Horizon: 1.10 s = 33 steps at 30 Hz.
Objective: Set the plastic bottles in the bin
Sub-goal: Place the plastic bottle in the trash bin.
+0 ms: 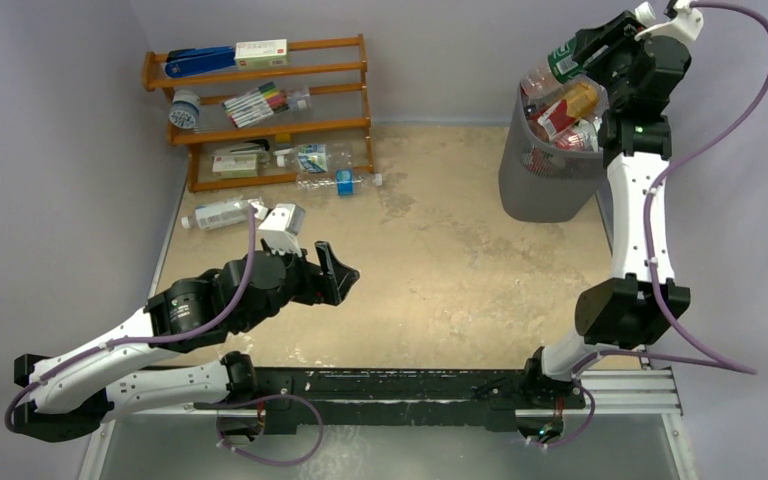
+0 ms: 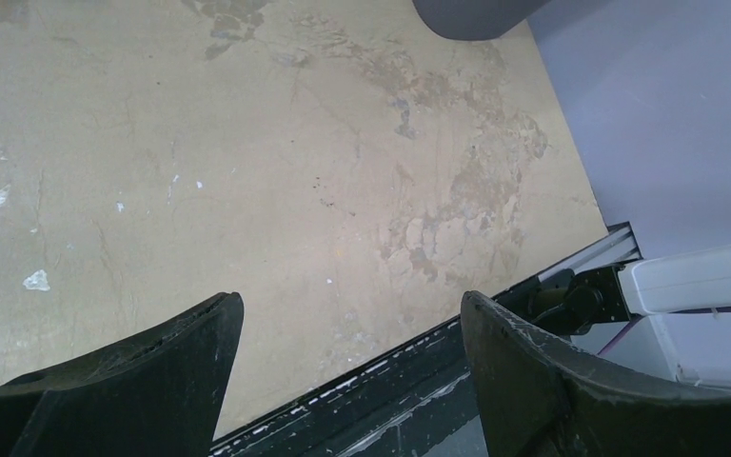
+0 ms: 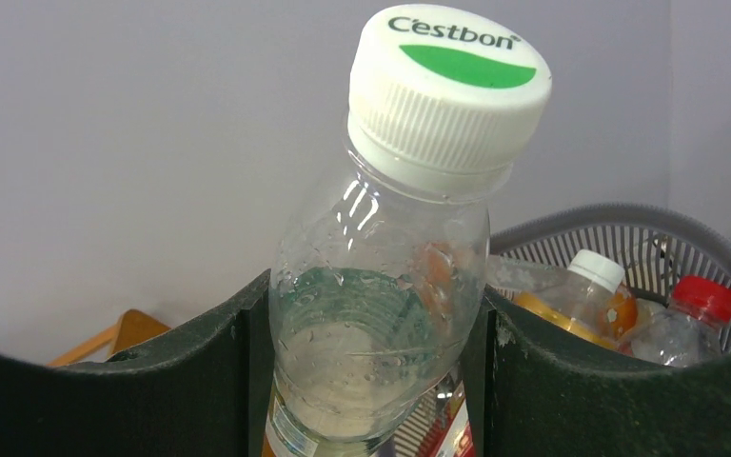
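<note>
In the right wrist view a clear plastic bottle (image 3: pixel 381 314) with a white and green cap stands between the pads of my right gripper (image 3: pixel 371 381), which is shut on it. From above, that gripper (image 1: pixel 585 50) holds the green-labelled bottle (image 1: pixel 558 66) over the far rim of the bin (image 1: pixel 545 185). The grey mesh bin (image 3: pixel 628 228) holds several bottles (image 1: pixel 570 108), among them an orange one (image 3: pixel 590 295) and a red-capped one (image 3: pixel 704 300). More bottles lie by the shelf (image 1: pixel 222 213), (image 1: pixel 312 158), (image 1: pixel 345 182). My left gripper (image 1: pixel 335 270) (image 2: pixel 352 324) is open and empty over bare table.
A brown wooden shelf rack (image 1: pixel 260 110) stands at the back left with markers (image 1: pixel 255 103) and a blue stapler (image 1: pixel 200 62) on it. A black rail (image 1: pixel 410 385) runs along the near edge. Purple walls close the back and right sides.
</note>
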Each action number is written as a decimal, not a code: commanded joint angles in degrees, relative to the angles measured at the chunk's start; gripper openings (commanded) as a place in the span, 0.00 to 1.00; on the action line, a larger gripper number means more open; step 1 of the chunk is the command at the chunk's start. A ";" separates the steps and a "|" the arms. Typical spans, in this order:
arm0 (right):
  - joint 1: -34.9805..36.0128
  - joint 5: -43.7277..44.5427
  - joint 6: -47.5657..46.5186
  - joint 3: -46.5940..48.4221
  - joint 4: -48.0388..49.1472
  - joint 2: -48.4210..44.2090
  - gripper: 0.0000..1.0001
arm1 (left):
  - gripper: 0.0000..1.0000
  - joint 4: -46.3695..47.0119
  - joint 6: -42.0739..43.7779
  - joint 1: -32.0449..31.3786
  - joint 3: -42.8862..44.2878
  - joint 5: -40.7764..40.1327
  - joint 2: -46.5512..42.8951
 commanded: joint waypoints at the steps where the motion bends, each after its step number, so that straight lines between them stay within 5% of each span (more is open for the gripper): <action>1: -0.24 3.23 0.23 -0.81 9.00 0.69 0.55 | 0.84 -0.08 0.85 -0.10 2.33 -2.49 -0.50; 17: -0.24 3.42 -2.81 -0.62 7.51 7.12 0.60 | 0.85 0.90 1.35 -0.10 2.75 -2.77 0.61; 25: -0.32 3.91 -3.50 -0.11 5.02 7.78 0.79 | 0.85 1.22 1.62 -0.10 2.78 -3.08 1.39; 33: -0.41 4.45 -4.38 2.68 2.36 6.47 0.85 | 0.86 1.95 2.01 -0.10 2.95 -2.73 2.59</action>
